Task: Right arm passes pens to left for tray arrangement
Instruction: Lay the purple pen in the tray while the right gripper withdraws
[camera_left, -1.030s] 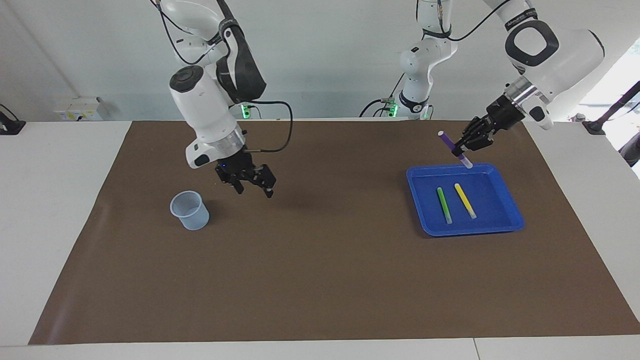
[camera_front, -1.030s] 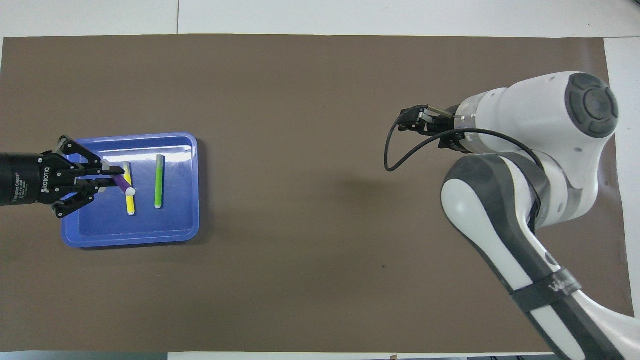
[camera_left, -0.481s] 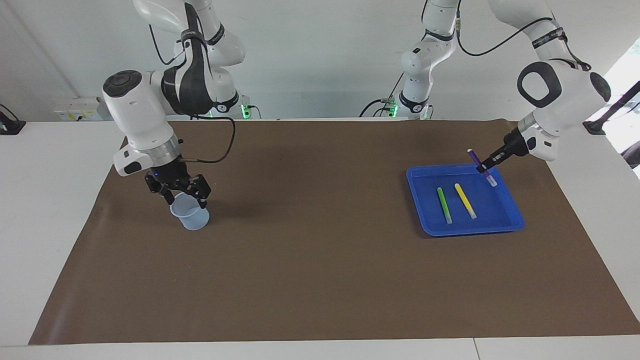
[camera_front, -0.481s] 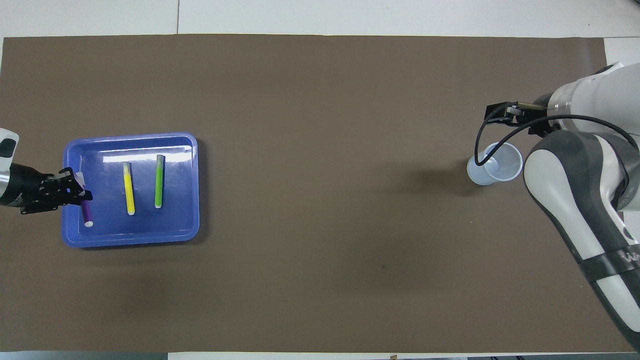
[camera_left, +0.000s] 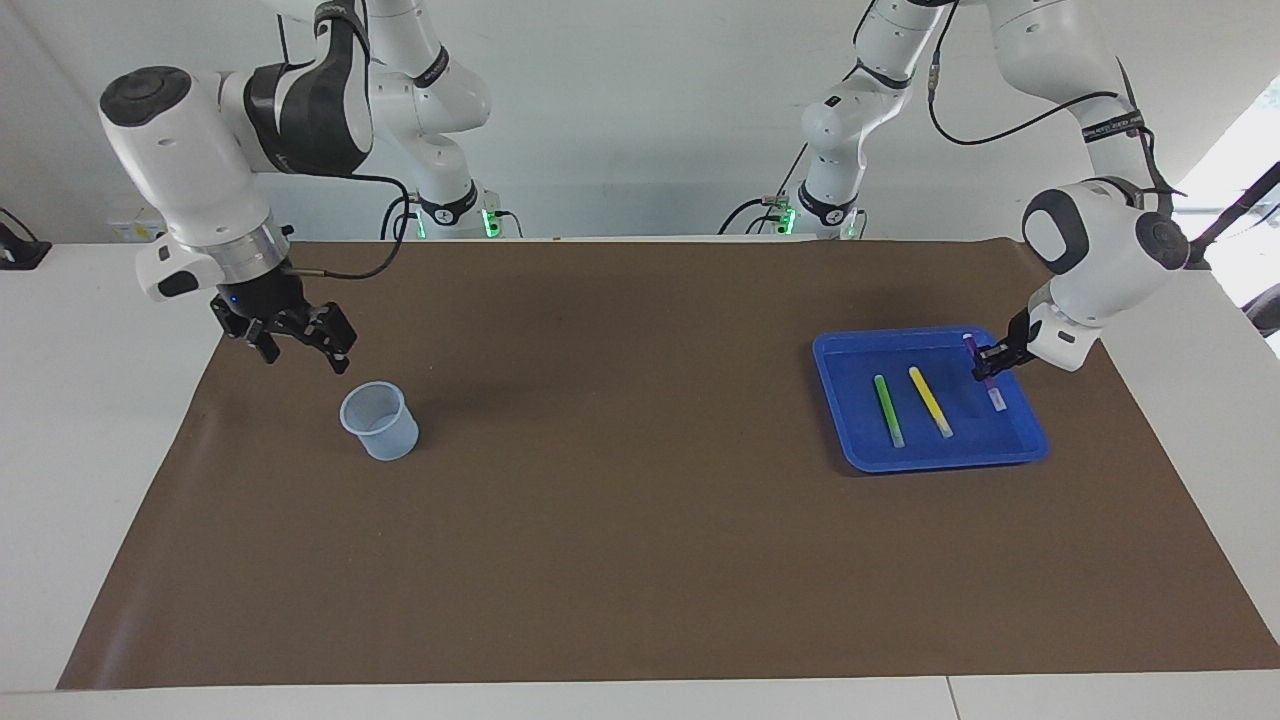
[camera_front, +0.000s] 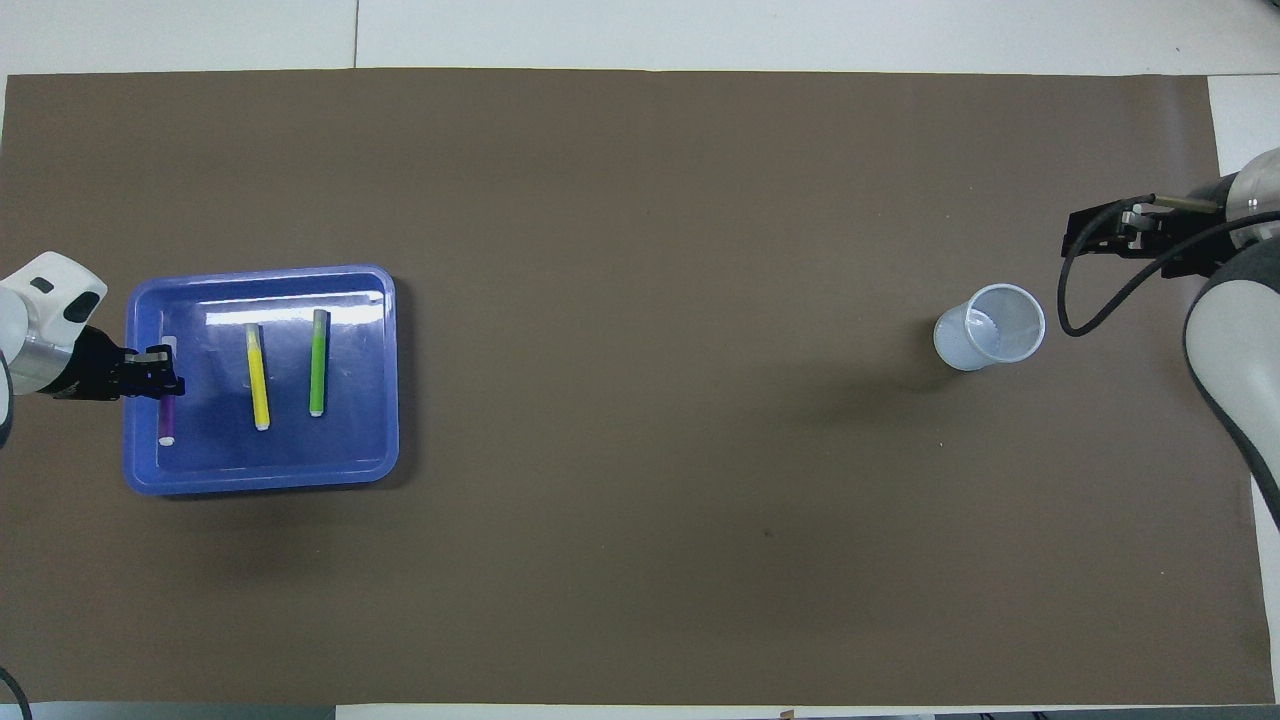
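The left gripper (camera_left: 990, 362) is clenched on the purple pen (camera_left: 985, 375), low over the tray (camera_left: 850, 450) at the edge toward the left arm's end of the table (camera_left: 100, 450). The pen hangs about level, down near the tray floor, close to the rim.

My worry is the release. Let go so near the rim, the pen could roll, ride up on the rim, or end up skewed to the other two. Pressing lower could jam the pen into the floor and shove the light tray along the brown mat (camera_left: 640, 560).

The yellow pen (camera_left: 930, 401) lies just beside it in the tray, with the green pen (camera_left: 888, 410) next, both parallel; a rolling purple pen would knock the yellow one first.

The right gripper (camera_left: 300, 345) hangs released, waiting above the mat near the cup (camera_left: 379, 421), which stands upright, well apart from the tray. Nothing blocks the drop.
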